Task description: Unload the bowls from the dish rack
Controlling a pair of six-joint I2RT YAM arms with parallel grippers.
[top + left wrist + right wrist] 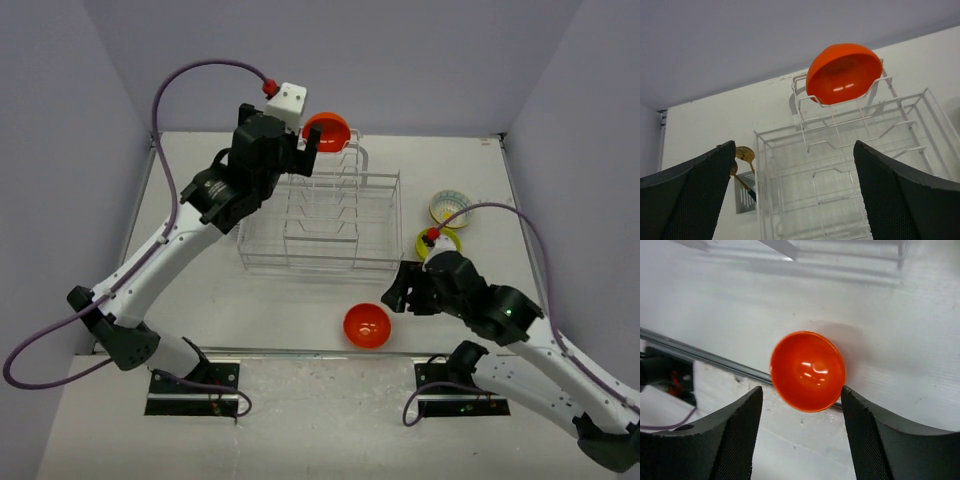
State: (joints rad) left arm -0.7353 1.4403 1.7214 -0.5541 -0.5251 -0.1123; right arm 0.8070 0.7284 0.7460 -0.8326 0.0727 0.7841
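Right wrist: right fingers (735, 440) parted above and to the side of bowl (807, 371) on desk (715, 315), not touching; left fingers (690, 200) wide, empty, facing racked bowl (842, 72).

orange bowls (366, 325), white dish rack (320, 225)

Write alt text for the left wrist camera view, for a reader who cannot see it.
An orange-red bowl stands on edge in the far end of a white wire dish rack, framed between the left gripper's two wide-open black fingers. Gold spoons show beside the rack's left side.
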